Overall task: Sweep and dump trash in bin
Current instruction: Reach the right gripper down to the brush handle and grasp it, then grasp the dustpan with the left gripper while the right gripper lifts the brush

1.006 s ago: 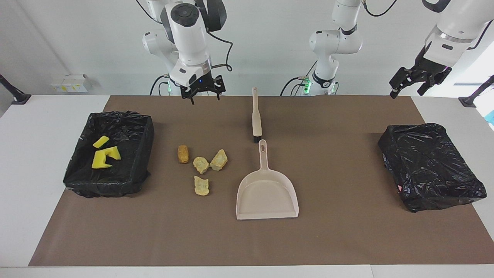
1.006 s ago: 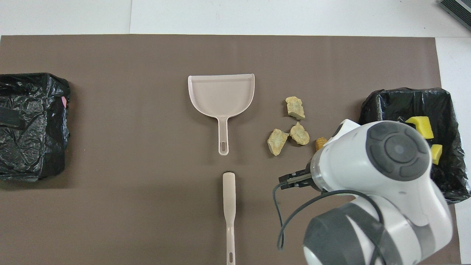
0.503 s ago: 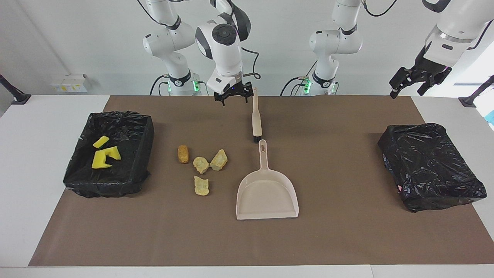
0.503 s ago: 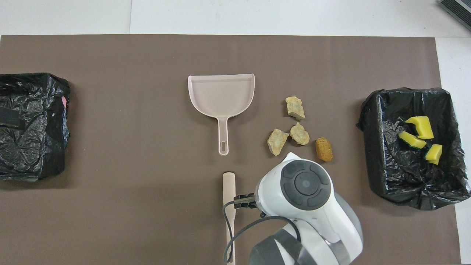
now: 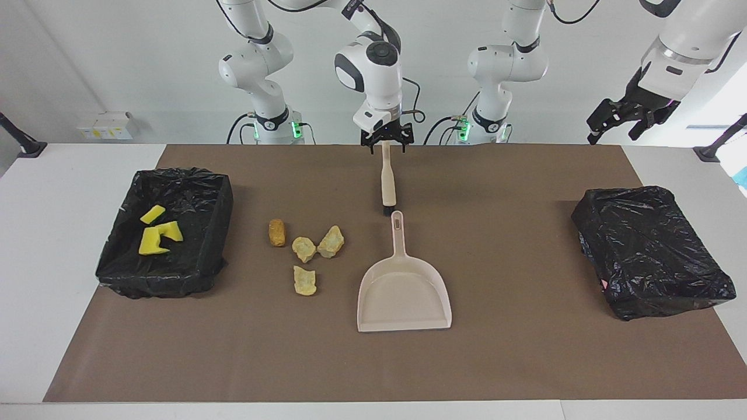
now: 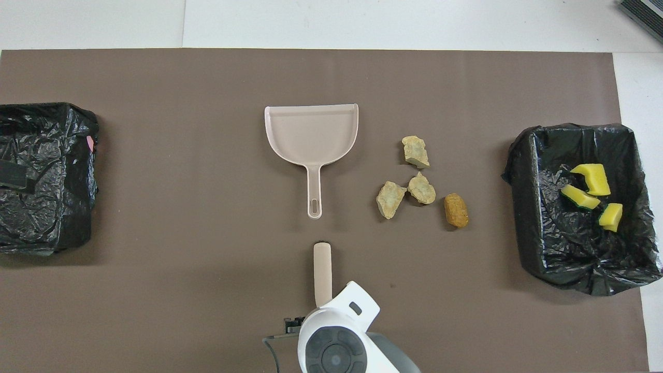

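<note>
Brown matting covers the surface [image 5: 525, 361], with 2 black-lined bins on it. The bin [image 5: 219, 201] at left centre of the facing view holds 3 bright yellow sponge bits [image 5: 156, 234], 1 of them green-backed. The covered bin [image 5: 650, 251] sits at right centre.

4 tan crumbly lumps [image 5: 303, 249] lie loose on the mat, between the open bin and the beige dustpan [image 5: 404, 294] at frame centre. The beige brush [image 5: 387, 182] lies just above the dustpan's handle tip, black bristles toward it.

The right pincer [image 5: 387, 144] hangs at top centre, directly over the brush's handle end, fingers spread wide and holding nothing. The left pincer [image 5: 620, 119] waits raised at the upper right edge, open and empty too.

The lumps look light, dry and brittle, likely to crumble if squeezed, so sweeping suits them better than pinching. The brush looks stiff and light; its narrow handle, near the upper end, seems the place to grip.

Compared with 1 second ago, the right pincer has travelled from above the mat's upper left of centre, across to the brush handle. Trash, dustpan, brush and left pincer have not moved.
</note>
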Motion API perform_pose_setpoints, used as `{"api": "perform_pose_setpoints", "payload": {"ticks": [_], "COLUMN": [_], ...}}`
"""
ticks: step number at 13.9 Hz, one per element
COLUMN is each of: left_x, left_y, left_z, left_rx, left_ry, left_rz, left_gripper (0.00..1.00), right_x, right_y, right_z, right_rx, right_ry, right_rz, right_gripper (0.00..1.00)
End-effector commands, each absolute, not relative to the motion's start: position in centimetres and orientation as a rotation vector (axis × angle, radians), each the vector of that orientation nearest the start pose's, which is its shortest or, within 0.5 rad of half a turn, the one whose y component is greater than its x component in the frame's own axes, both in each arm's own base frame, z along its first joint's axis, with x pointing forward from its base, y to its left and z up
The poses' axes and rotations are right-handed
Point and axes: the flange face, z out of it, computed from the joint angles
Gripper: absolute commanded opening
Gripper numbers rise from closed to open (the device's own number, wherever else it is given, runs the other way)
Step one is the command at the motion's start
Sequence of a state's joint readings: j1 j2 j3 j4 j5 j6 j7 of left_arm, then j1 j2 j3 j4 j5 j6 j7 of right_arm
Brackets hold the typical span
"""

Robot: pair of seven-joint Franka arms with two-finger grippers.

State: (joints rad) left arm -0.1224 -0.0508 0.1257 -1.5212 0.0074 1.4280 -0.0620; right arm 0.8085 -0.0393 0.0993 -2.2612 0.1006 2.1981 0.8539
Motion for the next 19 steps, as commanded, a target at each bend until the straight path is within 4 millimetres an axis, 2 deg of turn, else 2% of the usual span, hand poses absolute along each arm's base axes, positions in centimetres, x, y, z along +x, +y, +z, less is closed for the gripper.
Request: {"api": "perform_pose_setpoints", "payload": {"ticks": [1, 2, 3, 5, 7, 9, 13, 14, 16, 17, 18, 19], "left_x": [51.3, 50.8, 50.8, 51.0, 50.7, 51.5, 52.6, 52.7, 52.0, 51.5, 51.3, 51.7], "left_y": [-1.7, -3.6, -5.4, -9.9, -15.2, -17.2, -21.2, -22.9, -27.4, -30.0, -31.8, -32.4], "left_z": [66.1, 65.2, 64.2, 61.8, 58.6, 56.7, 52.5, 51.4, 49.5, 48.0, 46.7, 45.5], "left_rx": [-3.128, -3.130, -3.141, -3.192, -3.205, -3.212, -3.242, -3.276, -3.323, -3.323, -3.323, -3.321], "left_ry": [-0.013, 0.042, 0.093, 0.196, 0.327, 0.348, 0.402, 0.388, 0.194, 0.123, 0.115, 0.118], "left_rz": [0.103, 0.122, 0.132, 0.126, 0.085, -0.003, -0.030, -0.021, 0.005, 0.013, 0.001, -0.008], "left_gripper": [1.00, 1.00, 1.00, 1.00, 1.00, 1.00, 1.00, 1.00, 1.00, 1.00, 1.00, 1.00], "right_x": [29.6, 29.6, 29.5, 29.5, 29.5, 29.6, 29.5, 29.4, 29.1, 29.0, 29.0, 29.0], "right_y": [41.9, 42.0, 42.0, 41.8, 41.6, 41.4, 40.9, 40.7, 40.6, 40.5, 40.6, 40.6], "right_z": [34.8, 34.7, 34.6, 34.5, 34.4, 34.3, 33.9, 33.7, 33.5, 33.5, 33.5, 33.5], "right_rx": [-3.169, -3.174, -3.178, -3.189, -3.202, -3.199, -3.206, -3.206, -3.192, -3.197, -3.198, -3.198], "right_ry": [-0.002, 0.011, 0.023, 0.048, 0.058, 0.082, 0.074, 0.082, 0.095, 0.088, 0.083, 0.083], "right_rz": [0.064, 0.061, 0.060, 0.069, 0.085, 0.104, 0.123, 0.140, 0.203, 0.222, 0.224, 0.224], "right_gripper": [0.95, 0.85, 0.81, 0.73, 0.67, 0.65, 0.63, 0.61, 0.59, 0.50, 0.34, 0.16]}}
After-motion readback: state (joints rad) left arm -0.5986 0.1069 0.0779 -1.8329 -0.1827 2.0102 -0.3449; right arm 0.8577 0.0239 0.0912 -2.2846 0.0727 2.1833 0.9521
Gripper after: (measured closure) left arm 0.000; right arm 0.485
